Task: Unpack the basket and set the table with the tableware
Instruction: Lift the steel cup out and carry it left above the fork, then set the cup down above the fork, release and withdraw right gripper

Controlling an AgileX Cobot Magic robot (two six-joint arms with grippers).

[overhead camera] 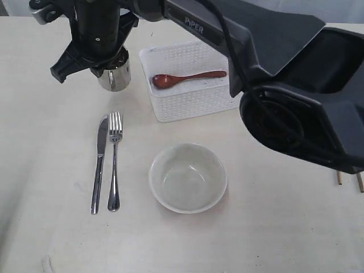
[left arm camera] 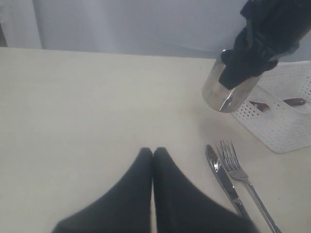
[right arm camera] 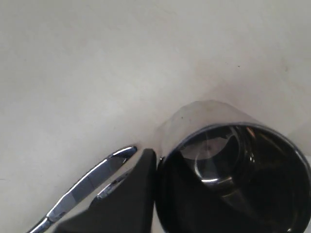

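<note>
My right gripper (overhead camera: 101,63) reaches across to the left and is shut on the rim of the steel cup (overhead camera: 116,78), one finger inside it and one outside (right arm camera: 131,194). The cup (left arm camera: 226,92) is slightly tilted, close over the table (overhead camera: 51,114); I cannot tell if it touches. The knife (overhead camera: 99,165) and fork (overhead camera: 115,159) lie side by side just in front of it. To their right stands the white bowl (overhead camera: 187,177). The wooden spoon (overhead camera: 187,77) lies in the white basket (overhead camera: 187,105). My left gripper (left arm camera: 153,151) is shut and empty over bare table.
The right arm's dark body (overhead camera: 296,85) covers the upper right of the exterior view. Two thin wooden stick ends (overhead camera: 339,178) show under it at the right edge. A pale wall (left arm camera: 146,24) runs behind the table's far edge.
</note>
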